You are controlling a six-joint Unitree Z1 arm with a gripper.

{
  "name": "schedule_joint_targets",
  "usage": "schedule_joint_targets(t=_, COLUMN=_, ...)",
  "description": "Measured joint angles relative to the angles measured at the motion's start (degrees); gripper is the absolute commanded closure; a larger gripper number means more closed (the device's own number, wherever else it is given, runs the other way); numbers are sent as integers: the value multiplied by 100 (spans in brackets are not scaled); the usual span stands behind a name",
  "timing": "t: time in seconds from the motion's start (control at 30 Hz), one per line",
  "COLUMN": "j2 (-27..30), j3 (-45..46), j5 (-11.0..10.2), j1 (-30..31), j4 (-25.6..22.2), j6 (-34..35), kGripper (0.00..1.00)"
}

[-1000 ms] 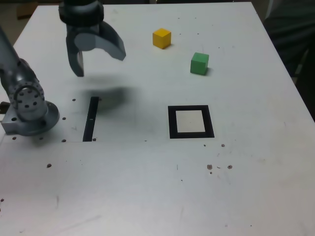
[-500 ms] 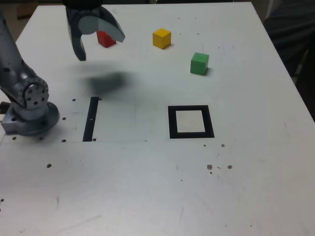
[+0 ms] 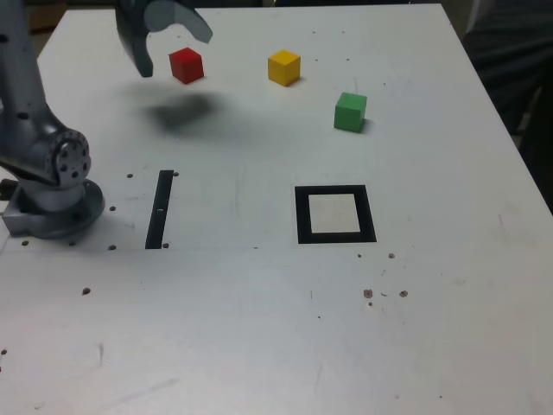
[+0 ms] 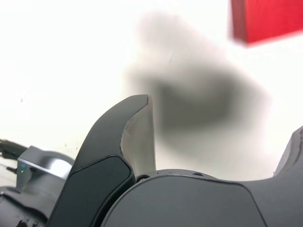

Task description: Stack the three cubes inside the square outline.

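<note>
Red cube [image 4: 272, 18] cropped, wrist view.

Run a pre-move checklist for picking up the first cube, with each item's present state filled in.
1. Jaws open and holding nothing: ok; they stand wide apart with bare table showing between them in the wrist view.
2. Red cube resting on the table, clear of the other cubes: ok.
3. Jaws lined up over the red cube: not ok; in the wrist view it lies outside the gap between them.
4. Yellow cube and green cube standing apart: ok.
5. Square outline free to receive a cube: ok, its pale centre is bare.
6. Jaw height enough to clear the red cube's top: ok.
</note>
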State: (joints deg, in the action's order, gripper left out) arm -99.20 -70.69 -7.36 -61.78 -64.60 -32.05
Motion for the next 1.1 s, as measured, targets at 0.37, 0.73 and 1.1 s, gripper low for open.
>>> schedule_joint_targets(t=0.37, j2=-956, j3=-866, j5=-43, j1=-393, j4=-199, j6=-1, kGripper=1)
schedule_joint_targets(t=0.73, j2=-1792, j3=-1662, j5=-46, j1=-483, j4=-461, j6=-1, kGripper=3)
schedule_joint_targets(t=1.1, j2=-2444, j3=-2382, j5=-23, j1=-484, j4=-956, j6=43, kGripper=27)
